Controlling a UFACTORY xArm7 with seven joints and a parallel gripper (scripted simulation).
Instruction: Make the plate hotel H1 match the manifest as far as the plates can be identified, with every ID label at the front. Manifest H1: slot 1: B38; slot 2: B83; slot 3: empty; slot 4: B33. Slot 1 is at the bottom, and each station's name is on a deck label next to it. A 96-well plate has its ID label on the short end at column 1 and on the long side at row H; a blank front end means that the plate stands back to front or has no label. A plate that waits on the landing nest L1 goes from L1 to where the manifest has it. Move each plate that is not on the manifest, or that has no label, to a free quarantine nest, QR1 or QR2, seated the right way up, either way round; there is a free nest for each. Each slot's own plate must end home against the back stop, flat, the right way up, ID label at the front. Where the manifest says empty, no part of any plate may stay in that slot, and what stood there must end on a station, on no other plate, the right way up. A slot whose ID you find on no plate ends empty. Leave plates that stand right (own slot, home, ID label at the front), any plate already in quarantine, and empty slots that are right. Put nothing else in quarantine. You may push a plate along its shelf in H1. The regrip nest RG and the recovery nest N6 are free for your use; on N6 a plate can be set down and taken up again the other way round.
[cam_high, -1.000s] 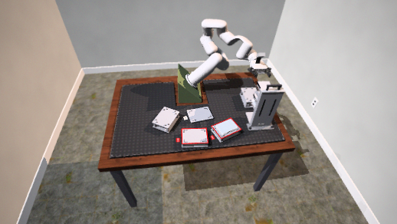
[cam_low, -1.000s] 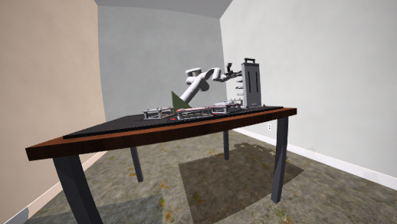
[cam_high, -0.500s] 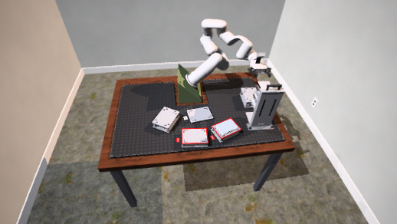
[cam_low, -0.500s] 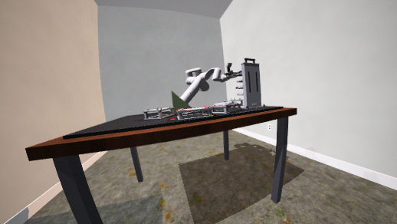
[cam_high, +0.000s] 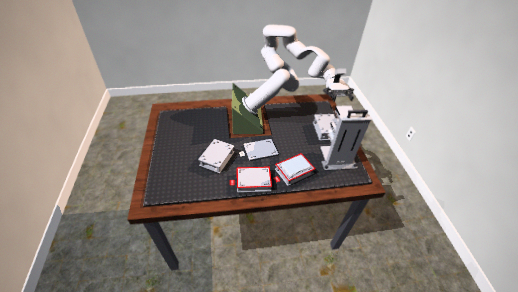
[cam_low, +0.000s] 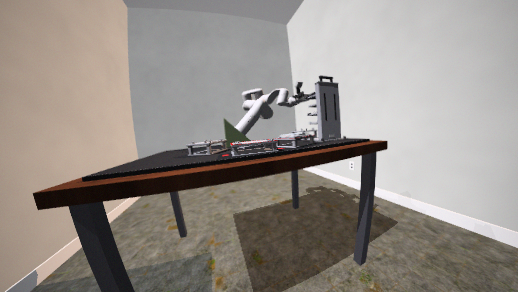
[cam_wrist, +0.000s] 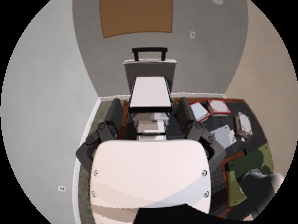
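The grey plate hotel (cam_high: 346, 141) with a top handle stands at the table's right edge; it also shows in the side view (cam_low: 327, 109) and in the wrist view (cam_wrist: 152, 76). Its shelves show at its open front. In the wrist view my gripper's white body fills the foreground, and plate tops show on the hotel's shelves (cam_wrist: 150, 92). My gripper (cam_high: 340, 90) hangs open and empty, level with the hotel's upper part, facing its front (cam_wrist: 153, 121). No ID labels are readable.
Two red-rimmed nests hold plates, one at the front middle (cam_high: 254, 178) and one to its right (cam_high: 295, 168). Another plate sits on a raised nest (cam_high: 216, 155), beside a flat grey nest (cam_high: 260, 148). A green wedge (cam_high: 246, 117) stands at the arm's base.
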